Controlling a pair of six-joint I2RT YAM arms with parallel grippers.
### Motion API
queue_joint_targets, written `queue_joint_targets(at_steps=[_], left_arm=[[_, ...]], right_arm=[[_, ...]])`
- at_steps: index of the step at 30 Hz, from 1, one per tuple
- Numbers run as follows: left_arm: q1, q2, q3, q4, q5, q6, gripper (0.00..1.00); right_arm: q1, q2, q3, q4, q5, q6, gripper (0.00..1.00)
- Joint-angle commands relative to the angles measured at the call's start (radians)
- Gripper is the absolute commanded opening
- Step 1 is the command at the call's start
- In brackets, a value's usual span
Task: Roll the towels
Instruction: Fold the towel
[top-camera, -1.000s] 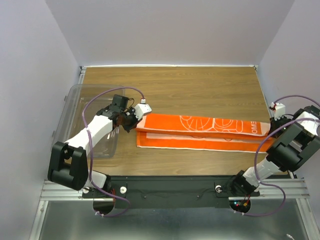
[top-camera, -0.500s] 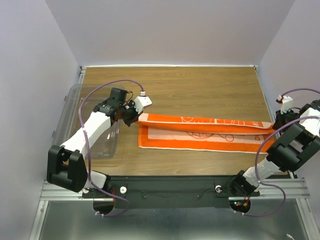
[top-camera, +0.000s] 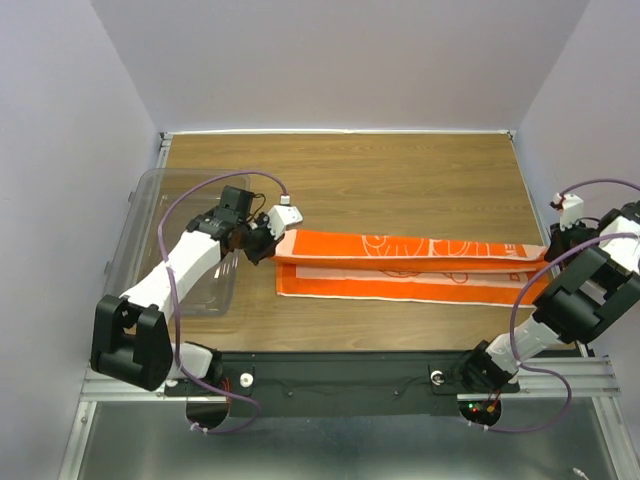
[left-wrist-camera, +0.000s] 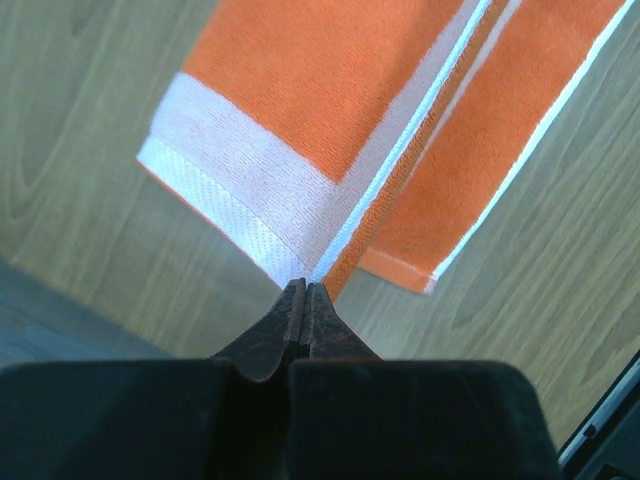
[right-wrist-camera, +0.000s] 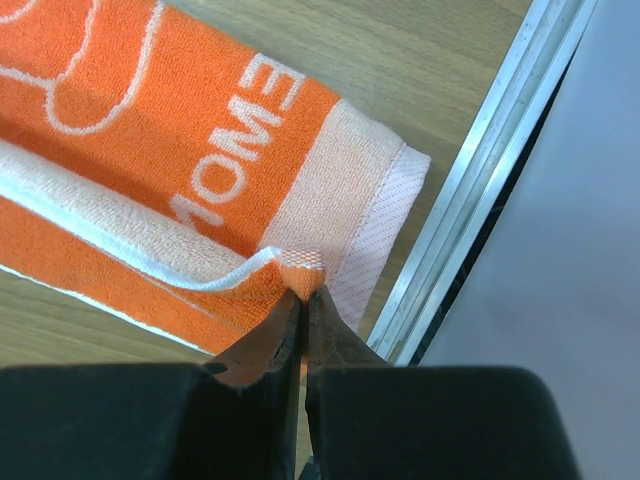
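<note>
Long rectangular orange cloth towel (top-camera: 410, 265), with a white-outlined cartoon and lettering on its upper face, lies folded lengthwise on the brown wooden tabletop (top-camera: 400, 180). It runs from just beside the clear plastic tub (top-camera: 150, 230) across to the tabletop edge farthest from that tub. The upper layer sits a little off the lower one, so a strip of the lower layer shows along the side nearer the arm bases.

The left gripper (left-wrist-camera: 305, 300) is clamped on the towel at the tub end, its fingers pressed together on the corner of the pale stitched hem. The right gripper (right-wrist-camera: 303, 300) is clamped on the end farthest from the tub, pinching the folded orange edge beside the pale end band.

Judging by the looped weave and the way the edge curls at the right pinch, the cloth is light, soft and limp. It will probably sag between two holds and carry no push along its length. The pile looks grippy, not slippery, and nothing about it is fragile. The layers may slide over each other, so a pinch should take both.

The stitched hem bands are the firmest parts. For rolling, the short end beside the tub, held at both of its corners, seems the best place to start.
</note>
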Motion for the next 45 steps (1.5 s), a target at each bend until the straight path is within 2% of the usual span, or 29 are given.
queue_joint_targets(at_steps=[1, 7, 12, 16, 17, 18, 22, 23, 28, 30, 33, 37, 42, 45], left_arm=[[0.0, 0.006, -0.045, 0.016, -0.009, 0.024, 0.0], [0.0, 0.042, -0.094, 0.06, -0.018, 0.03, 0.0], [-0.016, 0.063, -0.114, 0.085, -0.014, 0.027, 0.0], [-0.071, 0.059, -0.138, 0.085, -0.023, 0.03, 0.0], [-0.088, 0.052, -0.143, 0.082, -0.022, 0.027, 0.0], [-0.115, 0.033, -0.146, 0.079, -0.012, 0.015, 0.02], [-0.19, -0.009, -0.158, 0.062, -0.003, -0.01, 0.15], [-0.212, -0.01, -0.159, 0.047, -0.005, -0.016, 0.24], [-0.209, -0.023, -0.125, 0.01, -0.051, -0.033, 0.4], [-0.191, -0.04, -0.102, -0.004, -0.054, -0.031, 0.45], [-0.177, -0.061, -0.07, 0.013, -0.06, -0.074, 0.46], [-0.184, 0.023, -0.019, 0.062, -0.073, -0.198, 0.46], [-0.197, 0.182, 0.055, 0.12, -0.086, -0.318, 0.4], [-0.206, 0.259, 0.075, 0.159, -0.103, -0.378, 0.35]], right_arm=[[-0.019, 0.014, -0.031, -0.002, 0.025, -0.054, 0.01], [-0.019, 0.036, -0.074, 0.012, 0.063, -0.083, 0.01], [-0.019, 0.055, -0.11, 0.032, 0.07, -0.086, 0.08], [-0.019, 0.061, -0.103, 0.035, 0.074, -0.075, 0.21], [-0.019, 0.06, -0.099, 0.035, 0.074, -0.074, 0.28], [-0.022, 0.055, -0.087, 0.035, 0.071, -0.068, 0.44], [-0.025, 0.035, -0.051, 0.029, 0.045, -0.038, 0.6], [-0.025, 0.018, -0.044, 0.023, 0.031, -0.029, 0.65], [-0.025, -0.028, 0.005, -0.016, -0.022, -0.003, 0.73], [-0.025, -0.028, 0.045, -0.036, -0.053, 0.009, 0.74], [-0.024, -0.003, 0.106, -0.082, -0.093, 0.009, 0.73], [0.039, 0.015, 0.13, -0.083, -0.095, 0.067, 0.67], [0.142, 0.003, 0.053, -0.037, -0.032, 0.114, 0.54], [0.18, 0.0, -0.034, 0.018, 0.02, 0.121, 0.5]])
